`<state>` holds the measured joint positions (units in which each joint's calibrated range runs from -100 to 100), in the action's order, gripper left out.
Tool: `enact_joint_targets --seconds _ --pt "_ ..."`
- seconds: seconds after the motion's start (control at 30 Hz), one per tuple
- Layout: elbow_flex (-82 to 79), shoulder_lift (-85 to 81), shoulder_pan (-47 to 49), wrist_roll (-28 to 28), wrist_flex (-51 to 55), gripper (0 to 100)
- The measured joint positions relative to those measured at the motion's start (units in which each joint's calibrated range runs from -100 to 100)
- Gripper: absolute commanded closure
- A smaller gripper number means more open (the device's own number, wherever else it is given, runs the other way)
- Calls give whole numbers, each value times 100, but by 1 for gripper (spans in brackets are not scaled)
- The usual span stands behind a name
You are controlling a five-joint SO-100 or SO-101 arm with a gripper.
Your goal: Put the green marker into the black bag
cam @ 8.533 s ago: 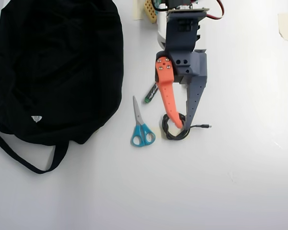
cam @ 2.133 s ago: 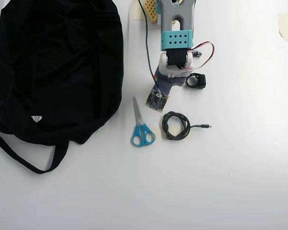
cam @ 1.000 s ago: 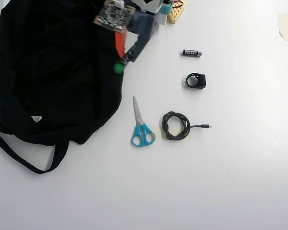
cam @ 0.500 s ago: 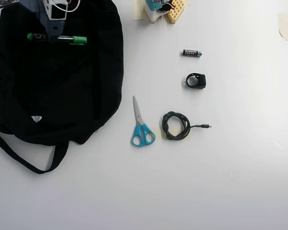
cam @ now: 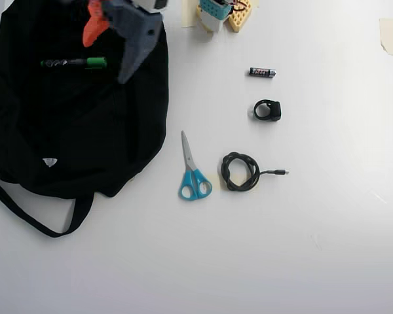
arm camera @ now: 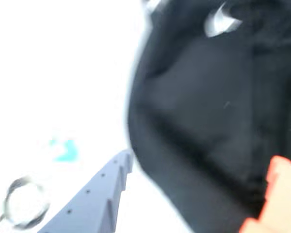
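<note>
Your end effector [cam: 108, 55] hangs wide apart and empty above the black bag [cam: 65, 131]; the green marker [cam: 73, 63] lies on the bag's fabric.

Tool [cam: 105, 60] at top left of overhead view, orange and grey fingers spread apart, nothing held.
</note>
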<state>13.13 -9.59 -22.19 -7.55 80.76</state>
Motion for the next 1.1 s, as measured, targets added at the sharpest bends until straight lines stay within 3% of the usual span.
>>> enact_joint_targets --seconds 0.07,0.23,0.47,0.67,0.87,1.1 --pt "-550 -623 1073 -161 0 98" --pt "-959 -963 2410 -161 120 98" --pt "-1950 -2316 2792 -103 756 98" --pt "-3907 -3836 2895 -107 -206 98" --pt "-6981 -5836 3262 -10 -1537 98" --pt "-9953 -8095 3490 557 -1786 98"
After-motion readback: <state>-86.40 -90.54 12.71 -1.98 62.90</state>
